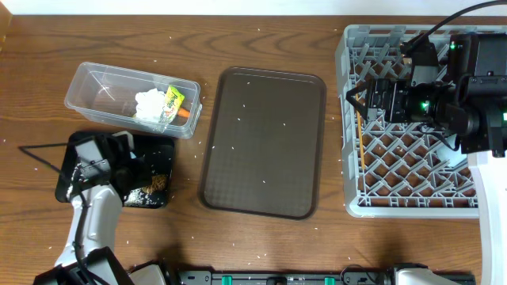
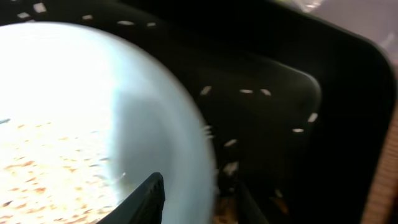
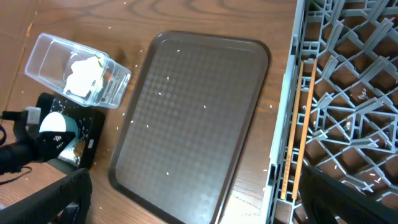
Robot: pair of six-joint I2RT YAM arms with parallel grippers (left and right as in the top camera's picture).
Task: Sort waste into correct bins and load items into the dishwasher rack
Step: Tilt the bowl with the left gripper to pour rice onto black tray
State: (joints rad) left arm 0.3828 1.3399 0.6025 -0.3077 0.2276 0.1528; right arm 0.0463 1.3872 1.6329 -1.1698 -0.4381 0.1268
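My left gripper is shut on the rim of the white bowl with pale blue outside, one finger inside and one outside. It holds the bowl tilted over the black tray, where rice grains lie. In the overhead view my left arm hides the bowl above the black tray. The clear tub holds the white tissue, the green-yellow wrapper and the carrot. My right gripper is open and empty over the left edge of the grey rack. The dark dish and both cups are out of view.
The brown serving tray lies between the bins and the rack, with a few rice grains on it. Two wooden chopsticks lie along the rack's left side. Rice grains are scattered over the wooden table.
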